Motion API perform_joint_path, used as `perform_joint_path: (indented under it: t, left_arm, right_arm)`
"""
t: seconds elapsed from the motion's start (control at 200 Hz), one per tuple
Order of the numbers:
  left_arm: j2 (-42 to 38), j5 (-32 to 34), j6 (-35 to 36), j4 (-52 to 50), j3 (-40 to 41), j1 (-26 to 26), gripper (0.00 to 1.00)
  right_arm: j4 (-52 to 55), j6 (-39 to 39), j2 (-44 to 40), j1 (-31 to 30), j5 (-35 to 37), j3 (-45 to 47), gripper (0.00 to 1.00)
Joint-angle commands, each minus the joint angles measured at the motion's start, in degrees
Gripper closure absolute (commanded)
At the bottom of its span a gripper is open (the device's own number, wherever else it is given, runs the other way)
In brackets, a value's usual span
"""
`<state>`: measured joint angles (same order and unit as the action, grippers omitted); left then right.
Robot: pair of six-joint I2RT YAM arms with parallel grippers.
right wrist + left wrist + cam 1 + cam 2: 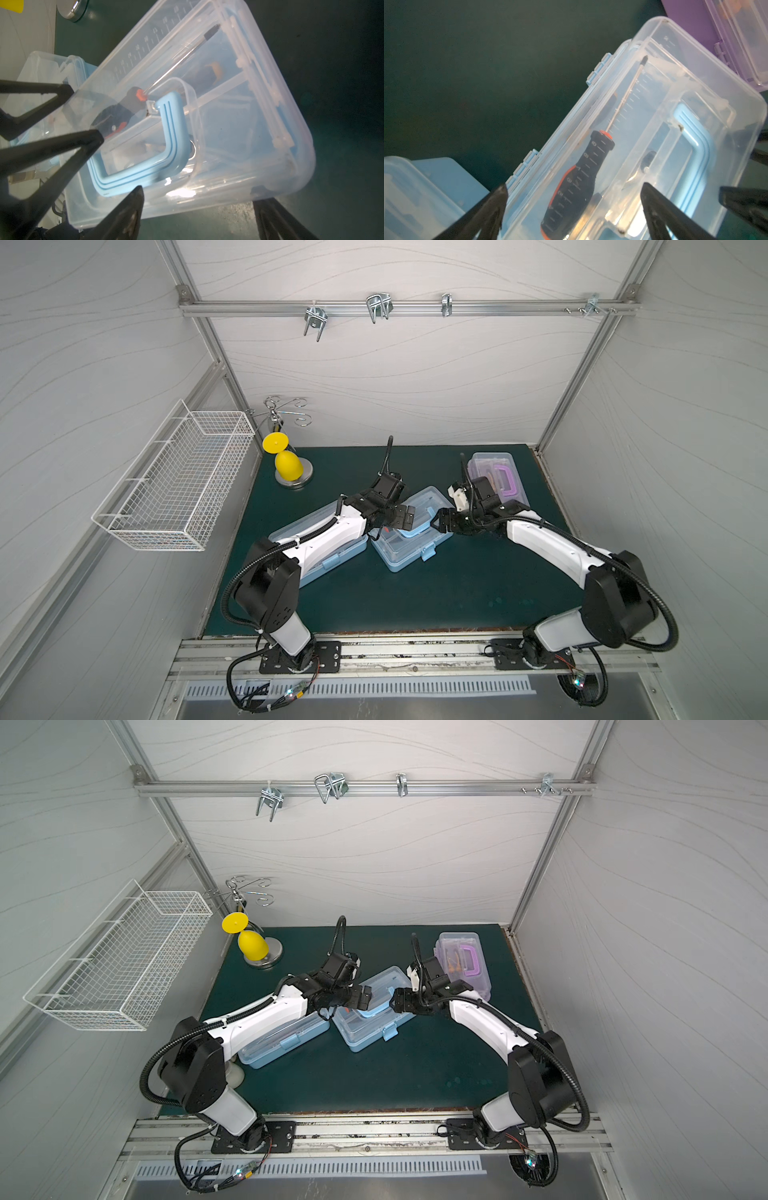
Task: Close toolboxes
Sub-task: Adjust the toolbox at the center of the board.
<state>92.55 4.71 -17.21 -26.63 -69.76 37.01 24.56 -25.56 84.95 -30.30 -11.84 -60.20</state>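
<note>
The middle light-blue toolbox [405,558] lies on the mat with its clear lid [432,499] flat on the base. My left gripper [405,520] and right gripper [438,522] face each other over that lid, both open. In the left wrist view the left gripper [576,207] spans the lid above a black-and-orange screwdriver [581,176]. The right gripper [199,212] straddles the lid's end near its blue handle [172,133]. Another light-blue toolbox [332,558] lies under my left arm, lid down. The purple toolbox [496,479] sits at the back right, lid down.
A white wire basket [174,485] hangs on the left wall. A yellow cup [286,464] sits on a metal stand at the back left of the green mat [415,601]. Metal hooks [378,306] hang from the back rail.
</note>
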Motion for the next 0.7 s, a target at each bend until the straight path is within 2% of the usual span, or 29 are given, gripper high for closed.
perform_joint_path:
  t: [0.0, 0.24, 0.52, 0.695]
  left_arm:
    - [-0.24, -3.97, -2.21, -3.93, 1.88, 3.06, 0.01]
    - [-1.89, -2.43, -4.03, -4.19, 4.39, 6.37, 0.01]
    - [-2.72, 1.76, -4.50, -6.93, 4.71, 6.39, 0.01]
    - [-3.52, 3.06, -4.76, -7.70, 4.96, 6.33, 0.01]
  right_arm:
    - [-1.89, 1.45, 1.80, 0.47, -0.51, -3.50, 0.18]
    - [-1.12, 3.15, 5.41, 0.73, -2.11, -6.89, 0.19]
    - [-3.99, 2.98, 4.57, 0.69, -5.25, -4.58, 0.20]
    - [-2.88, 3.50, 0.21, 0.70, -0.45, -2.08, 0.20]
